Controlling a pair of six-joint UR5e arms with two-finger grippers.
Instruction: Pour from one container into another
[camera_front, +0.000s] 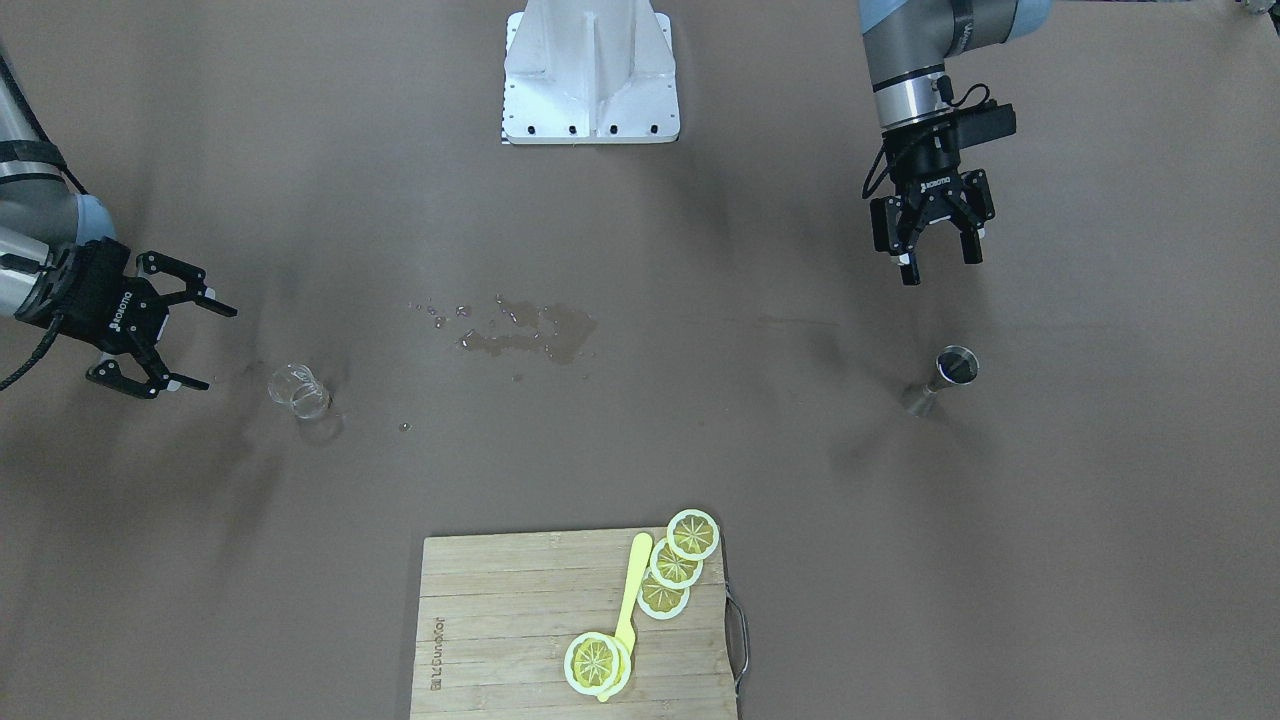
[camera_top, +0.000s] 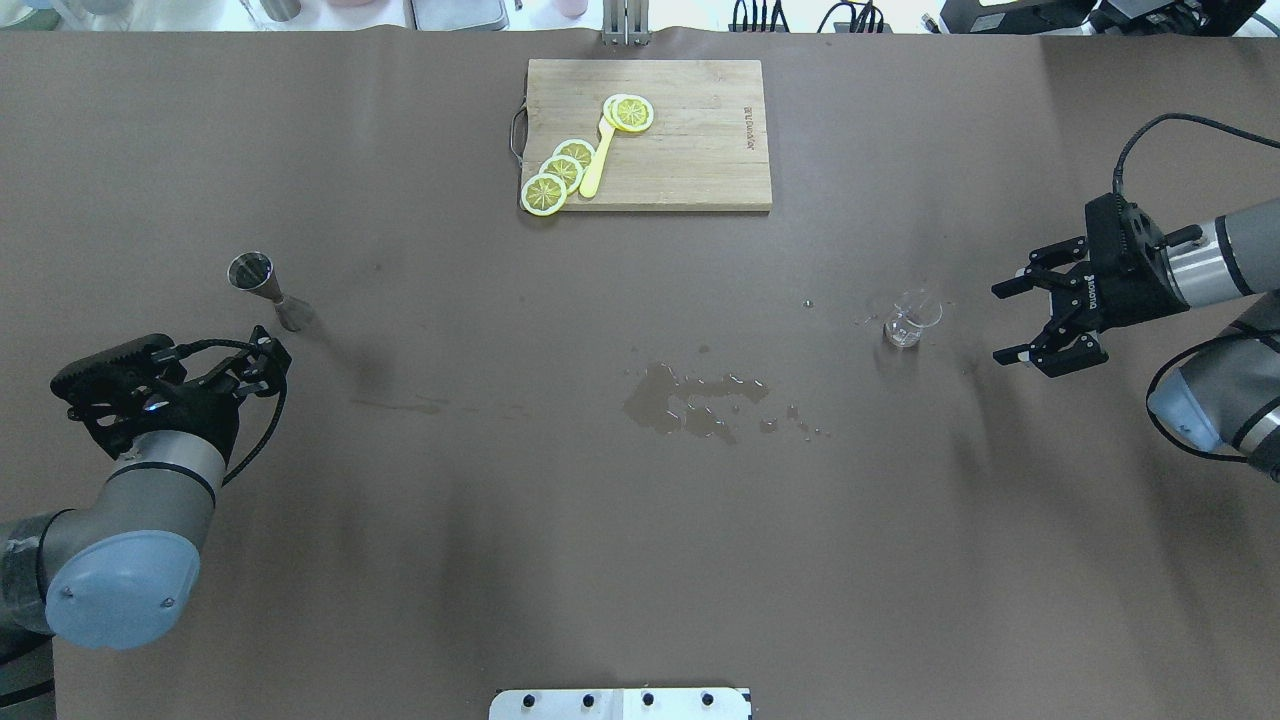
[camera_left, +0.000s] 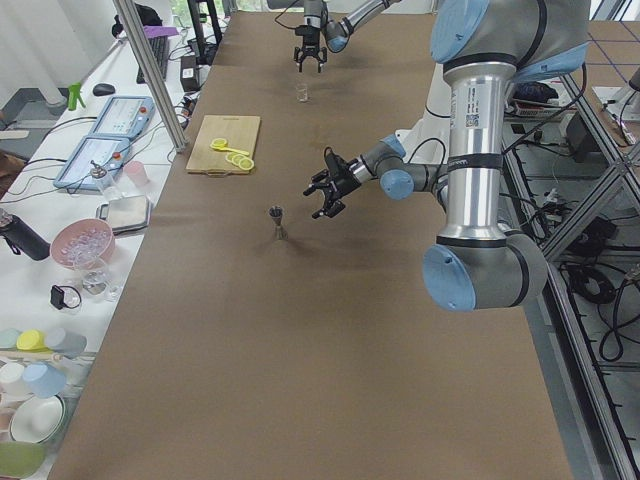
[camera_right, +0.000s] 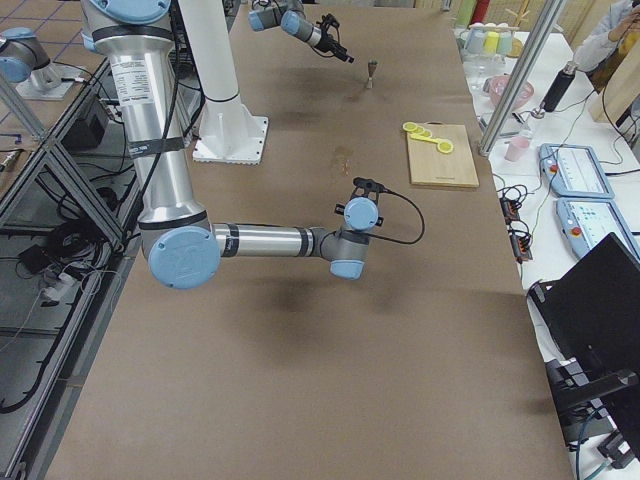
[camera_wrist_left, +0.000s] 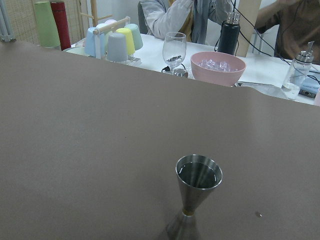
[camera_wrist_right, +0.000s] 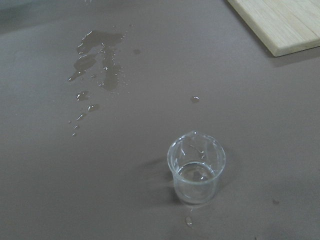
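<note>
Jigger (camera_front: 938, 381) stands upright on the left side of the table (camera_front: 700, 450), near the left gripper (camera_front: 940, 262). That gripper hangs close by, not touching it, with its jaws wide open and nothing in them. The beaker (camera_front: 298, 390) stands upright far over on the right side. The right gripper (camera_front: 208, 347) is beside it, a little apart, also wide open and empty. A spill (camera_front: 530, 330) lies between the two cups.

The jigger is metal, so it is likely hard, light and smooth. The thin middle looks like the best place to pinch, but it could slip or tip there. It seems to have some water in it, so it should be lifted upright. The beaker is small, clear glass. It looks light, could break, and may be wet. Its round wall below the rim is the place to hold, with a soft squeeze.
</note>
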